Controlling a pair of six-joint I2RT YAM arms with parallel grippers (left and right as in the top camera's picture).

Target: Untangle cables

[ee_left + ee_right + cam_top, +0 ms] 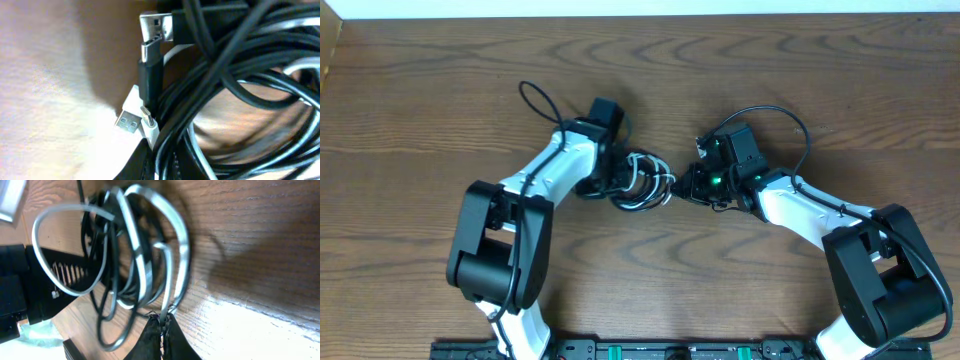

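Several cables (642, 180) over wood-grain table (420, 100), pinched by left end effector; right end effector closed.

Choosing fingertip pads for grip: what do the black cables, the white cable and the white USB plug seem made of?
The black cables: smooth rubbery plastic jacket, judging by the soft sheen. The white cable: likely similar plastic, glossier, with bright highlights. The white USB plug: moulded plastic body, shiny metal shell reflecting light.

Overhead far, wrists close on cables (642, 180)
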